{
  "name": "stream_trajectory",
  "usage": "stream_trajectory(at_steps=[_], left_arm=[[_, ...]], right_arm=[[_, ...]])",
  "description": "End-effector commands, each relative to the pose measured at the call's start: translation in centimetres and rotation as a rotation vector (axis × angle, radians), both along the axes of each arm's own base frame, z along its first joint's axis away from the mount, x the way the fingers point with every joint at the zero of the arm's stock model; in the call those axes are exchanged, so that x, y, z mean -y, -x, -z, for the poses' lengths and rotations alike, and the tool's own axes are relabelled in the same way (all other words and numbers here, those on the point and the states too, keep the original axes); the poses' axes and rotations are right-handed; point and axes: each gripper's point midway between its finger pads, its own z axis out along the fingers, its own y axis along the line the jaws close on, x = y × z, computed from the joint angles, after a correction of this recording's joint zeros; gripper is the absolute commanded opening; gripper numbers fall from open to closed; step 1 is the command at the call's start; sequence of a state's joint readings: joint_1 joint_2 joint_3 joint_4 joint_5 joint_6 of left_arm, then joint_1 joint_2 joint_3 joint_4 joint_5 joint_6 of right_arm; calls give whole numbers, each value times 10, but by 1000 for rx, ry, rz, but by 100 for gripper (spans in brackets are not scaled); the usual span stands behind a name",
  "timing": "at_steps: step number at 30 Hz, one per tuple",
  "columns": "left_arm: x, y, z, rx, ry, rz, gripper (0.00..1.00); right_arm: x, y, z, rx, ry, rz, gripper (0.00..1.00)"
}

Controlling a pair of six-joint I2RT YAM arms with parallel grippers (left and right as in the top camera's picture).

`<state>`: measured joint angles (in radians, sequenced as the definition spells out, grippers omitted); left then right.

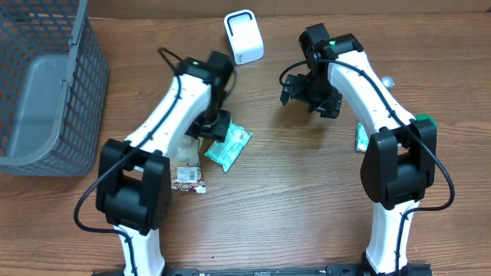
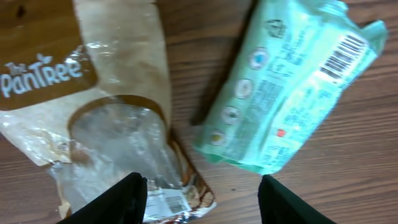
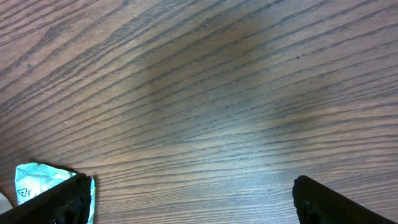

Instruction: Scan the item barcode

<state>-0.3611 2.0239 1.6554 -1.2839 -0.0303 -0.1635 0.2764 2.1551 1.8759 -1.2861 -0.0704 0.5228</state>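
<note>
Green packet (image 2: 280, 93) | mint wrapper, barcode (image 2: 344, 55) facing up | left hand (image 2: 200, 186) spread, empty | right hand (image 3: 189, 186) spread wide

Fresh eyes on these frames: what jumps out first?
The mint-green packet lies flat on the wood near the table's middle, its barcode facing up, just ahead of the open left gripper. Next to it lies a clear-and-brown PanTree bag. The white scanner sits at the far edge, and a grey mesh basket fills the far-left corner.
</note>
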Motion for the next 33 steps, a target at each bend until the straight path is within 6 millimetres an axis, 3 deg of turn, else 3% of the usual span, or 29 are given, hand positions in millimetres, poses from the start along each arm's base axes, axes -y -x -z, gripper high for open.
stream_trajectory(at_steps=[1,7,13,33], left_arm=[[0,6,8,-47,53,54,59],[-7,12,27,-64,51,41,58],[7,24,45,-101,148,87,59],[11,36,70,-111,195,77,61]], right_arm=[[2,-2,-8,23,3,3,100],[2,-2,-8,23,3,3,100],[2,-2,-8,23,3,3,100],[2,-2,-8,23,3,3,100]])
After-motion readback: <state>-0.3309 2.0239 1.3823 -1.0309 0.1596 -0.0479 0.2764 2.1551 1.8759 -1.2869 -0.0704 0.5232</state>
